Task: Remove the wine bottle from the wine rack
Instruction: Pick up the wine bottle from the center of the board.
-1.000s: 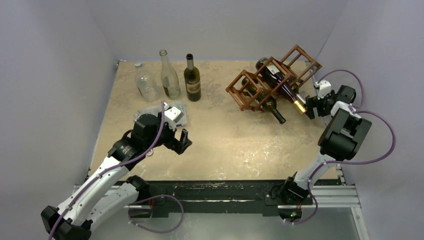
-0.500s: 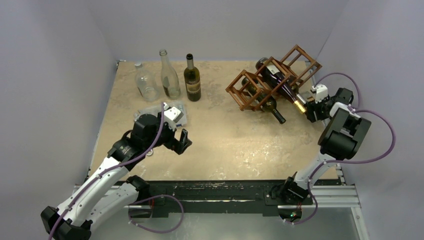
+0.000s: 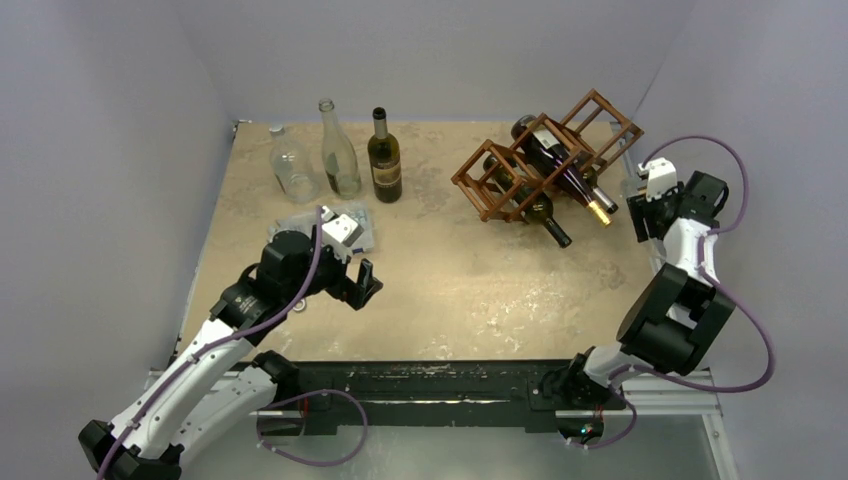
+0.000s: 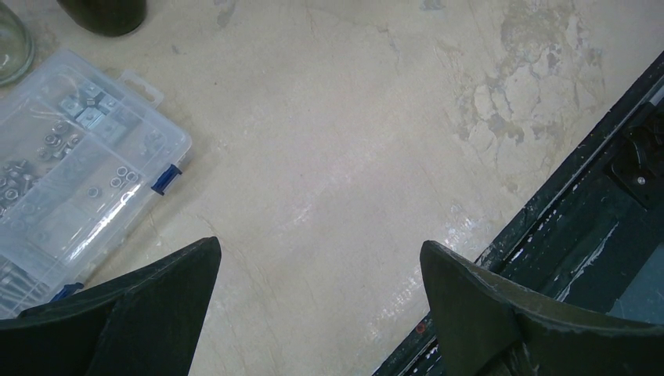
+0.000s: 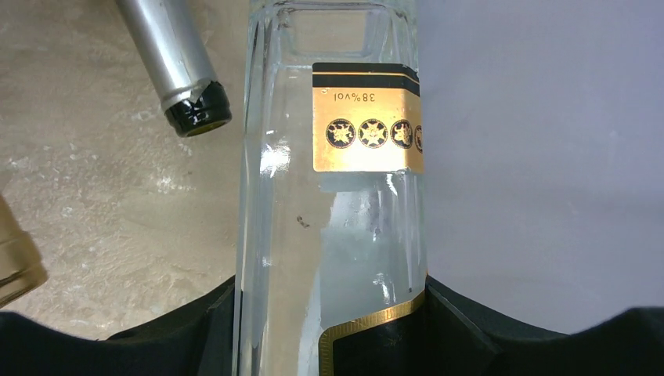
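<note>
Over on the right, the right claw (image 5: 330,298) is closed in on a clear glass bottle (image 5: 329,196), one finger against each side of it, and the gold label reads upside down ahead of the fingers. Ahead and to the claw's left, a silver-foiled neck (image 5: 172,63) pokes in over the table, and a gold-foiled one (image 5: 16,266) shows close by on the left edge. From above, the wine rack (image 3: 545,165) sits just left of that claw (image 3: 640,205), with dark bottles (image 3: 535,208) lying in its cells. On the other side, the left claw (image 4: 321,313) hangs over bare tabletop (image 4: 352,157) with its fingers spread wide and nothing between them. A clear plastic box (image 4: 78,172) of small parts lies just ahead on its left.
</note>
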